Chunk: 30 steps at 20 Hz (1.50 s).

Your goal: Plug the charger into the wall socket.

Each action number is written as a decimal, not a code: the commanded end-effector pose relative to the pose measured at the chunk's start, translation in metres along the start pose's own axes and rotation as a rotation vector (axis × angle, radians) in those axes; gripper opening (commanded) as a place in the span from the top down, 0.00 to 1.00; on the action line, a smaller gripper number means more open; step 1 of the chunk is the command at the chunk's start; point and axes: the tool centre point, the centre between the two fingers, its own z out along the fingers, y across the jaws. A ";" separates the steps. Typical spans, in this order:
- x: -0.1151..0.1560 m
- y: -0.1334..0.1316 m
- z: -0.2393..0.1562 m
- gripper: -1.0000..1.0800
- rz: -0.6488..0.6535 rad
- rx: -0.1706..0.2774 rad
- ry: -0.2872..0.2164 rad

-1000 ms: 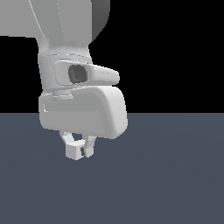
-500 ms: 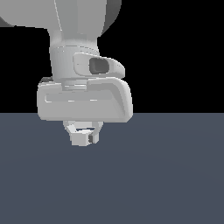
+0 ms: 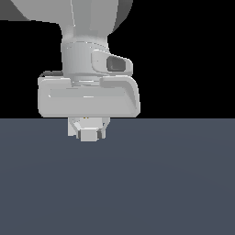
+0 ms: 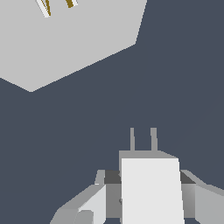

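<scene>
My gripper (image 4: 148, 192) is shut on the charger (image 4: 151, 188), a small off-white block whose two short grey prongs (image 4: 142, 139) stick out ahead of the fingers. In the exterior view the charger (image 3: 89, 135) shows just below the wide grey hand, held between the fingers of the gripper (image 3: 88, 131). The wall socket (image 4: 65, 39) is a flat off-white plate with two small yellow holes (image 4: 59, 6); a stretch of dark floor separates it from the prongs. The socket is hidden behind the hand in the exterior view.
A dark grey-blue floor (image 3: 160, 183) fills the lower half of the exterior view, under a black background. The arm's large grey wrist and hand (image 3: 89, 94) take up the upper middle.
The hand has turned about its axis and shifted toward the exterior view's right. It now sits higher and closer in the picture, still holding the charger.
</scene>
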 end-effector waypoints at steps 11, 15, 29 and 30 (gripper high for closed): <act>0.021 -0.005 -0.018 1.00 -0.282 0.048 -0.001; 0.026 -0.007 -0.023 1.00 -0.355 0.061 -0.002; 0.033 -0.011 -0.030 1.00 -0.475 0.081 -0.005; 0.033 -0.012 -0.030 1.00 -0.475 0.081 -0.005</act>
